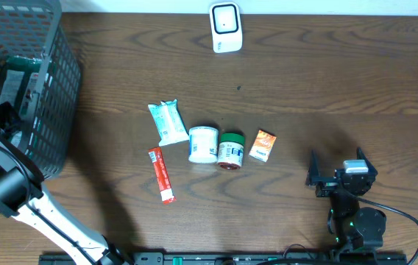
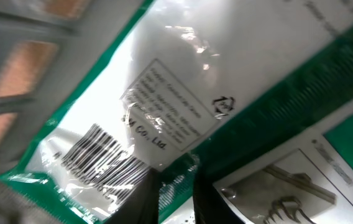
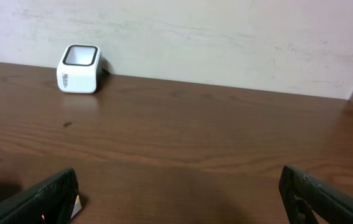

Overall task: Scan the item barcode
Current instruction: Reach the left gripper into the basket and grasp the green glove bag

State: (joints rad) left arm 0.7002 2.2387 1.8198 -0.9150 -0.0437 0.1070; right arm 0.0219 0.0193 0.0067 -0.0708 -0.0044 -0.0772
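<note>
Where the left gripper [image 2: 176, 190] reached inside the dark grey mesh basket [image 1: 54, 110], its black fingers [image 2: 151, 200] stood close together, just over a clear plastic packet with green borders [image 2: 183, 68]. The packet's black barcode [image 2: 99, 158] faced the wrist camera just beside the fingers, next to a white printed label [image 2: 164, 106]. Basket wire crossed the wrist view on the left, and from overhead the gripper showed against the basket. The left arm [image 1: 6, 184] rose from the table's near edge towards the basket. Well apart, the right gripper [image 1: 339, 175] was held up with its jaws spread wide above the brown wooden table [image 1: 327, 81], facing the white box-shaped scanner [image 1: 225, 28] at the far edge.
</note>
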